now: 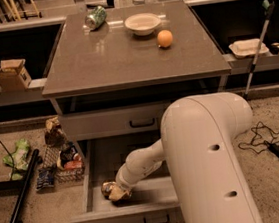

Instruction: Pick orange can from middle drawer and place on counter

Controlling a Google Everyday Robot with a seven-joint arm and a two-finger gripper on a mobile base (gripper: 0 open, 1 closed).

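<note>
The middle drawer [122, 218] is pulled open below the grey cabinet. The orange can [106, 188] lies on the drawer floor near the front left, shiny and dented. My white arm reaches down into the drawer, and my gripper [118, 192] is right at the can, touching its right side. The arm's large white body covers the drawer's right half. The counter [123, 60] is the glossy grey-brown cabinet top above.
On the counter stand a green-and-silver can [95, 17], a white bowl [142, 23] and a round orange fruit [165, 38]. A shut upper drawer front [105, 123] sits above. Snack packets and a wire basket [59, 160] lie on the floor at left, cables [269, 141] at right.
</note>
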